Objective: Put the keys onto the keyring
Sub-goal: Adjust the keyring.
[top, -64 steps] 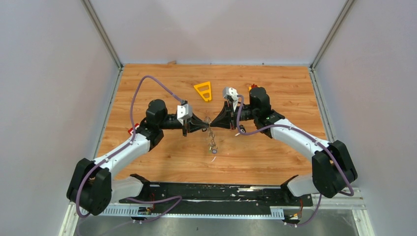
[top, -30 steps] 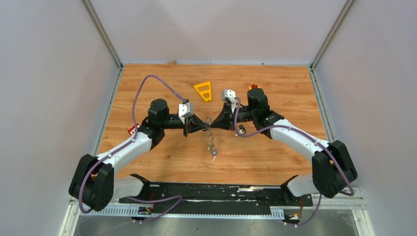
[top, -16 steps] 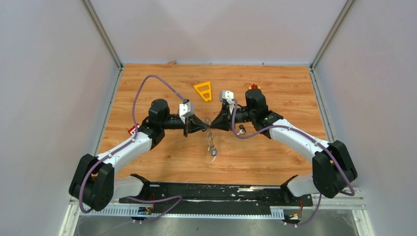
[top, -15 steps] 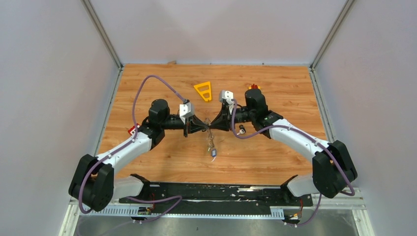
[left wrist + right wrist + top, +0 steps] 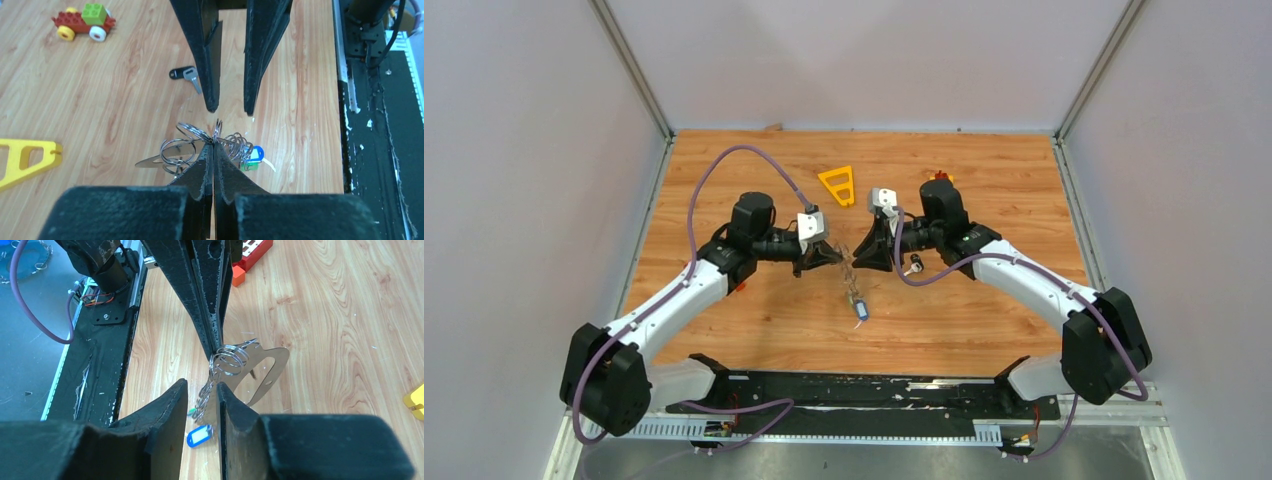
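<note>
Two claws face each other tip to tip over the middle of the table point(image 5: 984, 320). Nearest you, below them, the keys point(image 5: 858, 300) dangle on a chain of small wire rings that ends in a blue tag point(image 5: 199, 435), with a green tag point(image 5: 248, 166) just beside it. You cannot tell whether the blue tag touches the wood. Above that, your left claw point(image 5: 213, 147) is pressed together with no gap. It pinches the keyring point(image 5: 267, 370) at the corner where the coiled rings bunch up, so the flat silver loop hangs tilted from its fingertips. Your right claw point(image 5: 201, 386) stands apart just beside it; the ring chain hangs outside the gap between its fingers, and they are clamped on nothing. Past the claws, on the right side, a silver key with a black fob point(image 5: 186, 75) lies flat on the wood by itself, apart from the bunch. Farther back a yellow triangle point(image 5: 837, 185) lies on the table, and a toy car point(image 5: 82, 21) of red, green and yellow blocks sits near your right arm.
</note>
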### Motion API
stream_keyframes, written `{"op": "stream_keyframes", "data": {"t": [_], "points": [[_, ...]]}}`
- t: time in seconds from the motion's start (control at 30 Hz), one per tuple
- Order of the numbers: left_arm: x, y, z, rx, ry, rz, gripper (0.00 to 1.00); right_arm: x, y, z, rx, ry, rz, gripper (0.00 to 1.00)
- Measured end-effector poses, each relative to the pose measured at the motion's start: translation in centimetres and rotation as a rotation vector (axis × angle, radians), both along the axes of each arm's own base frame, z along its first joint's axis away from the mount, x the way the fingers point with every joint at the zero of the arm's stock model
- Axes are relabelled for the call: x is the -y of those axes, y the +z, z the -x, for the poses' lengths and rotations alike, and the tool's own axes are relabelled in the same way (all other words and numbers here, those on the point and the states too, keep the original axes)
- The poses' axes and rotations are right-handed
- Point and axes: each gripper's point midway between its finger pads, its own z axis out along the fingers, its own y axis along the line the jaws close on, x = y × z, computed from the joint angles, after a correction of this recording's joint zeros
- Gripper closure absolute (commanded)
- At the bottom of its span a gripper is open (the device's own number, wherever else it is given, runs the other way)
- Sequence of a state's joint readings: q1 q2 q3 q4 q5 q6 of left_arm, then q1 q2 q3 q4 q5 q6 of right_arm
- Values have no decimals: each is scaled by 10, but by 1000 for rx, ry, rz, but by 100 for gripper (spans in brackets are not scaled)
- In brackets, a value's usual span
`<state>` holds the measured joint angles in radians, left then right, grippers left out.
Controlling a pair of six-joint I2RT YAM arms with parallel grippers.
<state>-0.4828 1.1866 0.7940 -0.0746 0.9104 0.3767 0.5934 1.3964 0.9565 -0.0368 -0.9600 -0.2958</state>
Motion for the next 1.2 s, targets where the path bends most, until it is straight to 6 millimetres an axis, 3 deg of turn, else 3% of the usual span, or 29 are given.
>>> {"op": "stream_keyframes", "data": {"t": [0.17,0.43,0.67,1.2], "points": [[-6,-8,0,-14,28,-79,100,2,-5,3,-3,13,16,78],[-2,10,-10,40,53,-194,100,1,2,2,9,15,13,76],[-5,-1,-3,-12,52,-279,100,1,2,2,9,17,13,80],[0,-2,9,-88,24,-254,100,-7,2,13,11,63,11,81]]}}
